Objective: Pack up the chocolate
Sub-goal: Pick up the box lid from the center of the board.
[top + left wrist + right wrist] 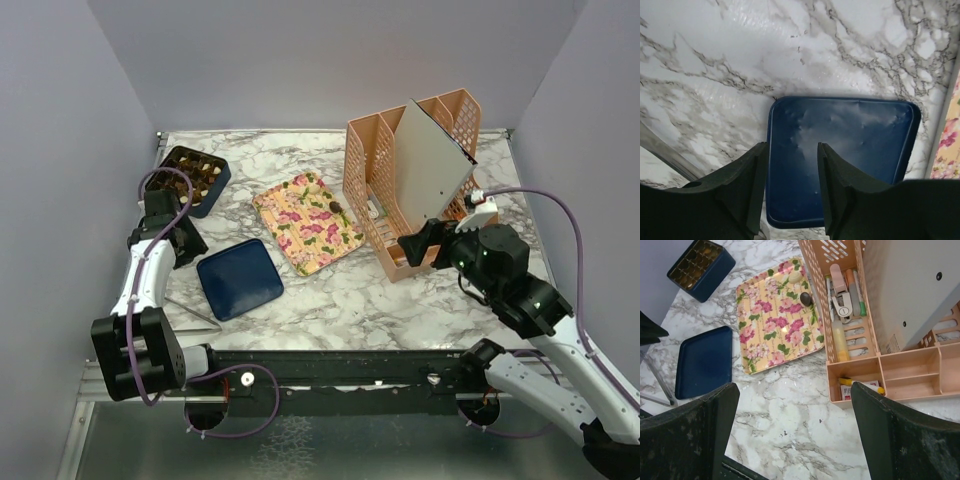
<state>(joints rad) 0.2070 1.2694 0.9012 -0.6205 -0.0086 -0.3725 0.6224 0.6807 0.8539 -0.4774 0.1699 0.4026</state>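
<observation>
While the left gripper (178, 240) hangs low over the left edge of the lid (850, 145), its fingers (747, 190) stand partly apart with nothing between them; whether they touch the lid I cannot tell. That dark blue lid lies flat near the near-left corner of the table (350, 290). Most of the chocolate (190, 172) sits in the gridded blue box (218, 190) at the far-left corner, dark pieces mixed with a few pale ones. Two more pieces lie on the floral tray (300, 235) in the middle of the table, close to its far-right edge: a dark one (806, 298) and a cream one (795, 276), near each other but apart. The tray lies just beside the lid without touching it, and its far-right edge runs close along the peach organizer (365, 170), which stands toward the far-right corner. A grey board (430, 165) leans tilted inside the organizer, and pens and a bottle lie in its long compartment. By the organizer's near end the right gripper (425, 242) hovers above bare marble, its fingers (690, 440) spread wide and empty.
</observation>
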